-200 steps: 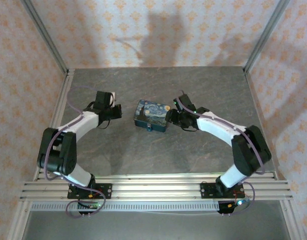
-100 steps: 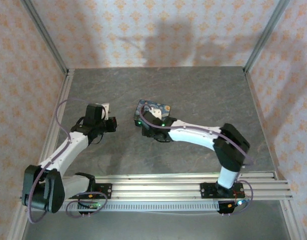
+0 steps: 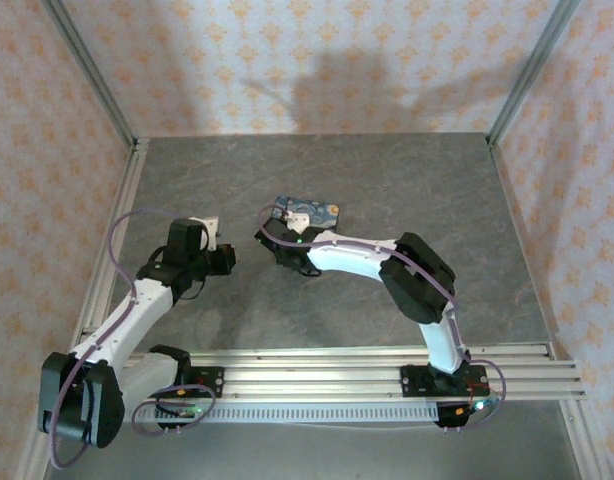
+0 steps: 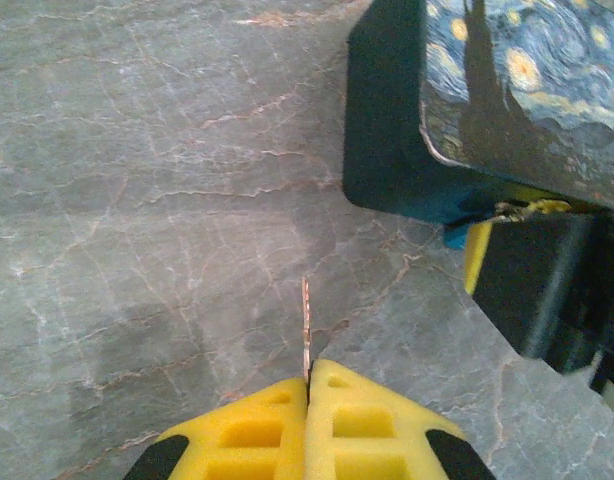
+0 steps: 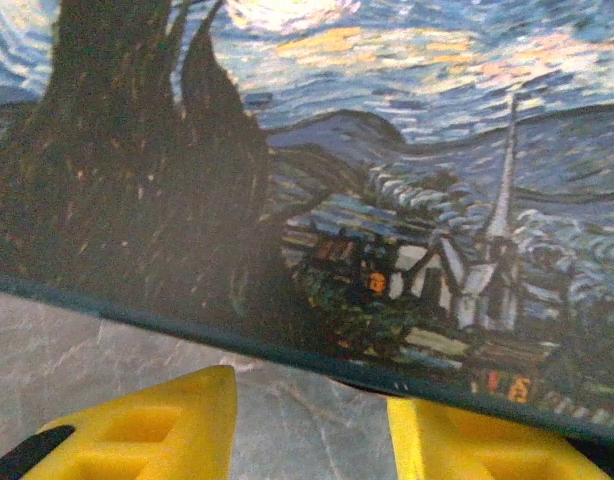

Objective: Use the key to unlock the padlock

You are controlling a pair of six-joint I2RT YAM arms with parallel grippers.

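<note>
My left gripper (image 4: 308, 385) is shut on the key (image 4: 305, 325). Its thin blade sticks out edge-on from between the yellow pads, pointing over bare table left of the swirl-painted box (image 4: 517, 80). A tiny blue piece, the padlock (image 4: 454, 236), peeks out under the box's front edge beside a brass bit. From above, the left gripper (image 3: 221, 259) sits left of the box (image 3: 309, 210). My right gripper (image 3: 287, 250) is at the box's near-left corner. In the right wrist view the right gripper (image 5: 312, 440) is open, and the box's painted lid (image 5: 387, 150) looms above its fingers.
Grey stone-patterned table (image 3: 387, 180) inside patterned walls with metal corner posts (image 3: 92, 80). An aluminium rail (image 3: 307, 375) runs along the near edge. The right arm (image 3: 417, 275) stretches across the table's middle toward the box.
The right arm swung left across the box's front, so its gripper now sits at the near-left corner. The left gripper drew back toward the near side, still holding the key.
</note>
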